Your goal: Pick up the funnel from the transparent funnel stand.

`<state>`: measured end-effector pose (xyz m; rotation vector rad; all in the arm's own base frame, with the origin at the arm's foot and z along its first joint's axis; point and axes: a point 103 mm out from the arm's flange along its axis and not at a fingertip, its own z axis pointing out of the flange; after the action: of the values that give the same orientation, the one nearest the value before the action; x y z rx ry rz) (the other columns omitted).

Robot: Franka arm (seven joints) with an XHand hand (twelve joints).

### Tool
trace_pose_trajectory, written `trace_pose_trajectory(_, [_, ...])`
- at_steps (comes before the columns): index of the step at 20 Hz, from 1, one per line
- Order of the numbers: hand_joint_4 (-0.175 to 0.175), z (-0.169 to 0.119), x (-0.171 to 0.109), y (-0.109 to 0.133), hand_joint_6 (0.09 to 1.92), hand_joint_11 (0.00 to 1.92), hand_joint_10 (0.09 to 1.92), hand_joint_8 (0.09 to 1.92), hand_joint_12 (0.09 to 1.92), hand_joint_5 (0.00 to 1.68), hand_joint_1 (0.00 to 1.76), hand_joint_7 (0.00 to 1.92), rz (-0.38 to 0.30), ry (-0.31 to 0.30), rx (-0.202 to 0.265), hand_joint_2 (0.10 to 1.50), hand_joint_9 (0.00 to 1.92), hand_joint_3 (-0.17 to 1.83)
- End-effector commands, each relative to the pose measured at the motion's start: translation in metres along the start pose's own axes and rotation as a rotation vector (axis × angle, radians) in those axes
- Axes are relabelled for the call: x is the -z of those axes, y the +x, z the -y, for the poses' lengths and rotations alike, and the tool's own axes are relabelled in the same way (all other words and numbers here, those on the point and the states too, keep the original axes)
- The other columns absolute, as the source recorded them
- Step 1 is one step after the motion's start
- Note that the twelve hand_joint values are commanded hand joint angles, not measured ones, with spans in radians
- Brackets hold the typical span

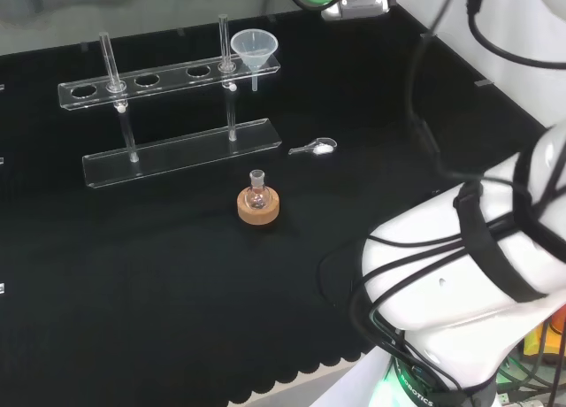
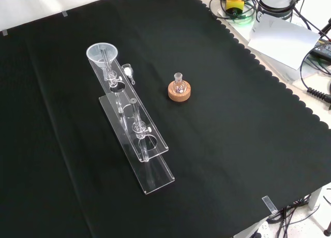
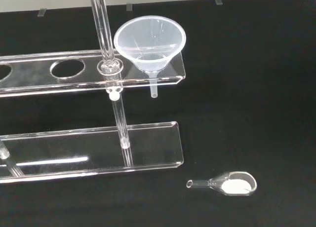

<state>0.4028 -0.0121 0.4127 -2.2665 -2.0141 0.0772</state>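
Clear plastic is most of what we see in the head view: the funnel (image 1: 255, 49) sits in the end hole of the transparent funnel stand (image 1: 177, 115), at about twelve o'clock from the small flask on its cork ring (image 1: 258, 203). Its mouth faces up and its stem hangs straight down through the top plate, long axis vertical. A small glass scoop (image 1: 314, 147) holding white powder lies on the black cloth at five o'clock from the funnel.

In the front view we find the funnel (image 2: 102, 54) at the stand's far end, at ten o'clock from the flask, untouched.

In the wrist view the funnel (image 3: 150, 43) is seated in its hole, stem tip clear of the lower plate. We cannot tell the hand's state. We judge the pickup not yet begun: approach, grasp and lift remain.
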Motion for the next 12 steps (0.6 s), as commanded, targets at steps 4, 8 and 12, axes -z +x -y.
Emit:
trace_pose_trajectory(4, [-0.006,-0.104,-0.039,-0.024,0.09,0.0,0.61,0.48,1.35,0.26,0.13,0.05,-0.02,0.041,0.049,1.26,0.22,0.26])
trace_pose_trajectory(8, [-0.007,-0.119,-0.051,-0.024,0.09,0.0,0.61,0.49,1.35,0.25,0.16,0.05,-0.019,0.073,0.057,1.24,0.21,0.25])
trace_pose_trajectory(12, [-0.006,-0.131,-0.06,-0.017,0.09,0.0,0.62,0.49,1.34,0.24,0.19,0.04,-0.015,0.103,0.064,1.22,0.21,0.25])
